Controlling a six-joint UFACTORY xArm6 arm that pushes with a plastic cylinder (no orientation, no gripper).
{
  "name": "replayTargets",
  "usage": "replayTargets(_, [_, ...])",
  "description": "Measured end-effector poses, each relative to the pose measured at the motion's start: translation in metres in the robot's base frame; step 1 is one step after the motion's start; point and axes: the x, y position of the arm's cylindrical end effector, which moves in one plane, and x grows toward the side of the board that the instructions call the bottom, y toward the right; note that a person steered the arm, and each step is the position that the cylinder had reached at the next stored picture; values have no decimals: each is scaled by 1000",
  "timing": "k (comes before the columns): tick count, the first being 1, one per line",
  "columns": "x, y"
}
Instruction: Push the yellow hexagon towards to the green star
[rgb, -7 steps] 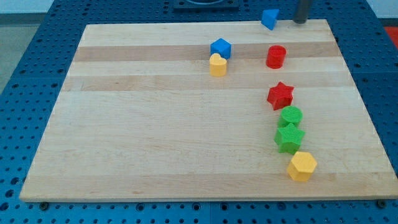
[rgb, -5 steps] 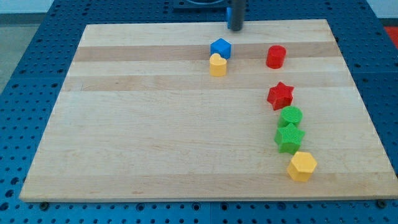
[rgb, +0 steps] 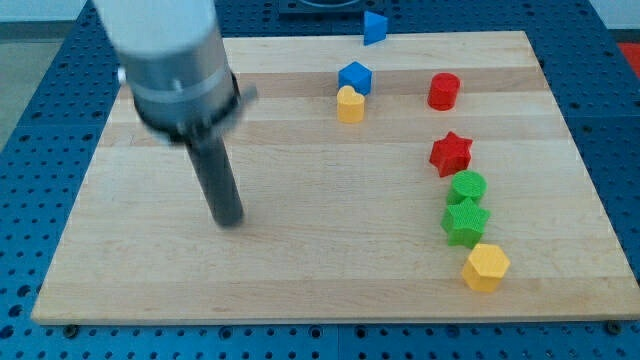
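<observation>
The yellow hexagon lies near the board's lower right edge. It touches the green star just above it. A green cylinder sits right above the star. My tip is on the board's left half, far to the left of these blocks, touching none of them.
A red star is above the green cylinder. A red cylinder is higher up. A blue block touches a yellow block at top centre. A blue triangular block sits at the wooden board's top edge.
The arm swept from the view's top right across to the left and onto the board's left half. The blue triangular block moved left along the top edge. The other blocks stayed put.
</observation>
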Motion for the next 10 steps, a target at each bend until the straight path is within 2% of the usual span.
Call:
replayTargets(1, [63, 67])
replayTargets(2, [60, 107])
replayTargets(3, [64, 195])
replayTargets(6, [22, 305])
replayTargets(7, [-31, 302])
replayTargets(8, [3, 350])
replayTargets(9, [9, 333])
replayTargets(10, [9, 265])
